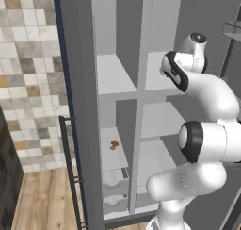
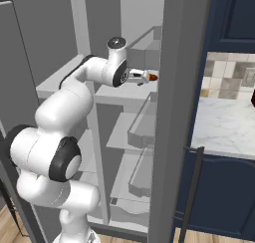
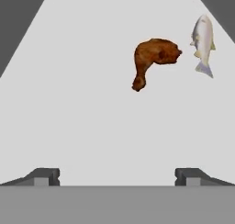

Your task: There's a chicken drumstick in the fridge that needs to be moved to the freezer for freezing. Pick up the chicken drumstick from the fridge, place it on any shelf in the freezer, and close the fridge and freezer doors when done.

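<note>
White fridge shelf (image 3: 69, 103) holds the chicken drumstick (image 3: 153, 60) beside a fish (image 3: 202, 39); hand (image 3: 117, 176) wide open, empty.

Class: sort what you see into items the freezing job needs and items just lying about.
Needed: chicken drumstick; fridge; freezer; open end effector.
Lying about: fish beside the drumstick; orange-tan lump on a freezer shelf.
</note>
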Robot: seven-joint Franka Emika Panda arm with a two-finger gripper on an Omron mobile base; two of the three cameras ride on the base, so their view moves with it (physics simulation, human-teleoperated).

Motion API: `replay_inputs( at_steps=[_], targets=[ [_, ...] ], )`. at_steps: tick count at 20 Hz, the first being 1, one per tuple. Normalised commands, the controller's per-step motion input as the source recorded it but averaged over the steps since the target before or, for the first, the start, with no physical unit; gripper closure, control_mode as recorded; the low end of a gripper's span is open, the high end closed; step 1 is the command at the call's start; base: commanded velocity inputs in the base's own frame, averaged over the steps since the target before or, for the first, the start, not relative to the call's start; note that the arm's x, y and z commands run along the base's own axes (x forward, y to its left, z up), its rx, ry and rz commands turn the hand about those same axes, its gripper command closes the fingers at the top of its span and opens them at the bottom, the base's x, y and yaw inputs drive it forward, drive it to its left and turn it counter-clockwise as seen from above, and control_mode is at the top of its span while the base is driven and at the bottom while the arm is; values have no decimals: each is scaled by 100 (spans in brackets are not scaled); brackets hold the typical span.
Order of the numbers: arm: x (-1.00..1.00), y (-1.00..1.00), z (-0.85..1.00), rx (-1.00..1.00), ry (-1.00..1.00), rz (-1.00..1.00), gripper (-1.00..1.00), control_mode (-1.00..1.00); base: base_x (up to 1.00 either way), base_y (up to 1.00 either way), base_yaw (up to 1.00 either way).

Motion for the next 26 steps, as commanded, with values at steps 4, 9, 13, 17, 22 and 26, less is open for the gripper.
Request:
replay_inputs(
  at_steps=[4,9,13,17,22,26],
  targets=[
    [58,-6,-10,1,10,0,-100,-100,0,0,0],
    [45,-27,-12,0,11,0,-100,-100,0,0,0],
    [46,-15,-15,0,4,0,-100,-100,0,0,0],
    [38,-2,-26,2,1,0,-100,-100,0,0,0],
    [31,0,-42,4,0,0,-100,-100,0,0,0],
    [52,-7,-20,2,6,0,-100,-100,0,0,0]
  ],
)
